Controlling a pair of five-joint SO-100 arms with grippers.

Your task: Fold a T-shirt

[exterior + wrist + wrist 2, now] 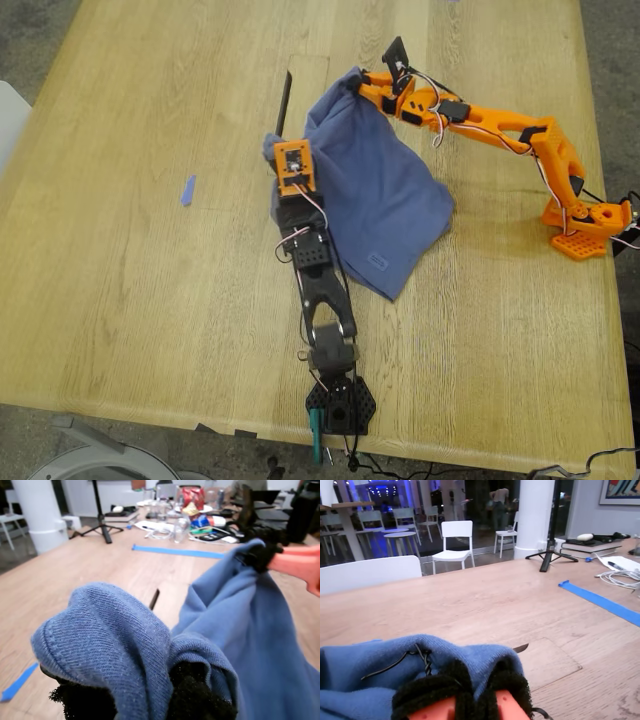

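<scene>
Grippers: my first gripper [283,152] and my second gripper [352,84] each clamped on the shirt [375,200].
Risk: uneven lift could slip a corner, bunching the fold.

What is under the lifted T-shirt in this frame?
Under the T-shirt, only the bare wooden table shows around its edges. My first gripper and second gripper pinch it; whatever lies beneath the draped cloth is covered.

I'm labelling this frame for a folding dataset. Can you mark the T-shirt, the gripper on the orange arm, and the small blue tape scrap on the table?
T-shirt [375,195]: exterior view, middle of the hanging blue fabric.
My second gripper [355,82]: exterior view, where its tips pinch the shirt's raised corner.
Blue tape scrap [187,190]: exterior view, its middle, on bare wood.
</scene>
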